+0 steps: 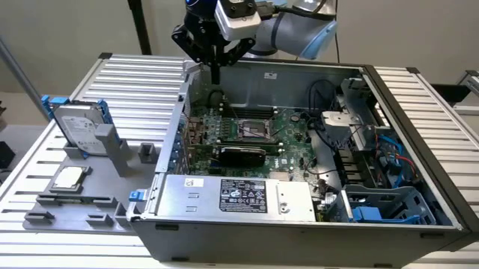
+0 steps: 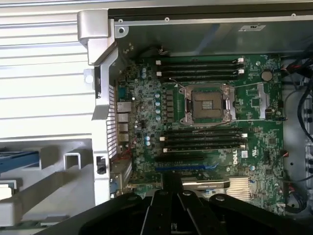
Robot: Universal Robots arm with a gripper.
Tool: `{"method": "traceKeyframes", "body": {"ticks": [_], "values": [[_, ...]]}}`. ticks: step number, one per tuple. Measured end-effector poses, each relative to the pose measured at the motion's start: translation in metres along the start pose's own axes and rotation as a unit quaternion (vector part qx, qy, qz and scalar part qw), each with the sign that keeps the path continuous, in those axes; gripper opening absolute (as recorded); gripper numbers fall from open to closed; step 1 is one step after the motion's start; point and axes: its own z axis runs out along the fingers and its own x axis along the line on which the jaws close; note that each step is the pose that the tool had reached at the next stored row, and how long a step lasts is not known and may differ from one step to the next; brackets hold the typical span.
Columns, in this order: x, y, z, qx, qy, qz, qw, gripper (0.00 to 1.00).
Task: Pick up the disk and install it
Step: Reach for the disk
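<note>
The disk point(image 1: 81, 128), a silver-grey drive with a white label and blue side rails, stands upright in a grey holder point(image 1: 112, 147) on the slatted table, at the exterior view's left of the open computer case point(image 1: 299, 84). My gripper point(image 1: 215, 75) hangs above the case's rear corner on that side, well away from the disk. Its dark fingers are shut with nothing between them. In the wrist view the gripper point(image 2: 172, 196) looks down on the green motherboard point(image 2: 205, 127), and a blue rail of the disk point(image 2: 19, 160) shows at the edge.
A small flat silver chip point(image 1: 67, 178) lies on the grey fixture plate point(image 1: 71, 208) in front of the disk. Inside the case are a power supply point(image 1: 239, 196), cables, and a blue-grey plastic drive cage point(image 1: 385, 204) at the exterior view's right.
</note>
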Motion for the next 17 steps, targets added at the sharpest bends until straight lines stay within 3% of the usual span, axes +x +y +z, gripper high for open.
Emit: {"method": "traceKeyframes", "body": {"ticks": [17], "values": [[0.077, -0.0057, -0.0012, 0.0000, 0.0001, 0.000, 1.0000, 0.00]]}}
